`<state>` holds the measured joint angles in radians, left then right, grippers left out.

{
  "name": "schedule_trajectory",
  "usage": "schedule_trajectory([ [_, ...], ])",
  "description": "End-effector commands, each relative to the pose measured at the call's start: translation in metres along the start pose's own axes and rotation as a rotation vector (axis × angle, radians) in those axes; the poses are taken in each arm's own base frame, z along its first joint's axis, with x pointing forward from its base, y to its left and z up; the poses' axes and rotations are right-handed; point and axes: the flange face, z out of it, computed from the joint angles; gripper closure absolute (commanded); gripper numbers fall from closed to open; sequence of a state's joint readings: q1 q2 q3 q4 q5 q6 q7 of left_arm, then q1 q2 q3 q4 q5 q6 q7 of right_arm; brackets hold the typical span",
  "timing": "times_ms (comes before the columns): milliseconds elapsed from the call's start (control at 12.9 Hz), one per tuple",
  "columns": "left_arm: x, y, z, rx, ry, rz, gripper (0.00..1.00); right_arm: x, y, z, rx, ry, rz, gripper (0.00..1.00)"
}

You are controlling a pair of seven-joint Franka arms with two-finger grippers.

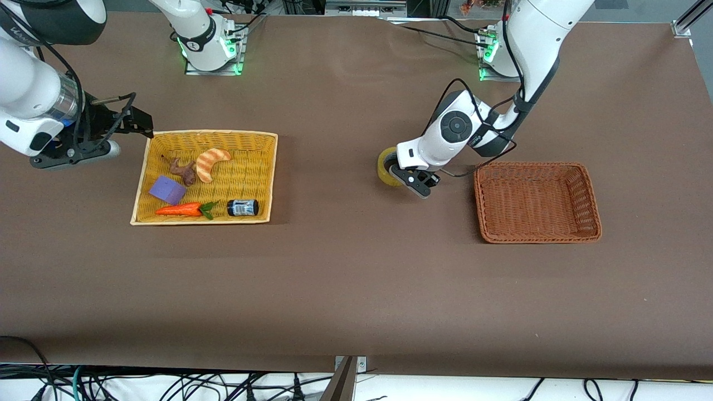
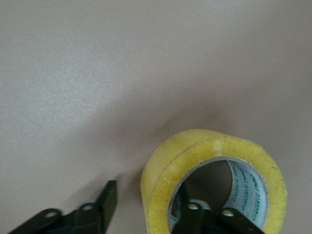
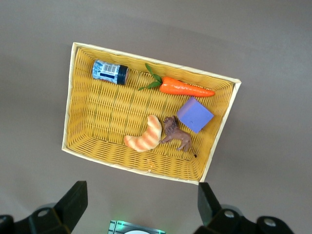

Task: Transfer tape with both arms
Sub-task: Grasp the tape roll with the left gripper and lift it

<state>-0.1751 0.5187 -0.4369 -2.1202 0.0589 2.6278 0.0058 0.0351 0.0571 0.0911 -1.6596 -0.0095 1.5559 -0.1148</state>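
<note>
The yellowish tape [image 1: 386,165] lies flat on the brown table, mid-table, beside the brown basket. My left gripper [image 1: 409,181] is down at it and open. In the left wrist view one finger [image 2: 187,214] is inside the tape's [image 2: 214,156] grey-lined hole. The other finger [image 2: 108,195] is outside the roll with a gap to its wall, so my left gripper [image 2: 146,197] straddles the wall. My right gripper [image 1: 139,123] is open and empty, raised over the table beside the yellow basket. It also shows in the right wrist view [image 3: 141,195].
The yellow basket [image 1: 206,133] at the right arm's end holds a striped croissant [image 1: 211,162], a purple block [image 1: 167,189], a carrot [image 1: 181,210], a small jar [image 1: 243,208] and a brown toy animal [image 1: 182,170]. The brown basket [image 1: 535,165] is at the left arm's end.
</note>
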Motion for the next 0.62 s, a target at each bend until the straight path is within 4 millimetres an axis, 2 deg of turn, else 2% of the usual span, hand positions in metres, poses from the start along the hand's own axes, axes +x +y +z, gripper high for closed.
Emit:
schedule_trajectory([
  [0,0.007,0.000,-0.007,0.019,0.018,0.019,1.00,-0.010,-0.002,-0.004,0.010,0.002,-0.004,0.00],
  [155,0.009,-0.007,-0.028,0.039,0.018,0.013,1.00,-0.010,-0.002,-0.004,0.010,0.002,-0.006,0.00],
  [232,0.013,-0.020,-0.057,0.066,0.006,-0.007,1.00,-0.010,-0.002,-0.004,0.010,0.002,-0.004,0.00],
  [387,0.017,-0.074,-0.135,0.110,-0.091,-0.099,1.00,-0.010,-0.002,-0.004,0.008,0.004,-0.007,0.00],
  [542,0.017,-0.126,-0.197,0.110,-0.209,-0.198,1.00,-0.009,-0.001,-0.007,0.007,0.017,-0.006,0.00],
])
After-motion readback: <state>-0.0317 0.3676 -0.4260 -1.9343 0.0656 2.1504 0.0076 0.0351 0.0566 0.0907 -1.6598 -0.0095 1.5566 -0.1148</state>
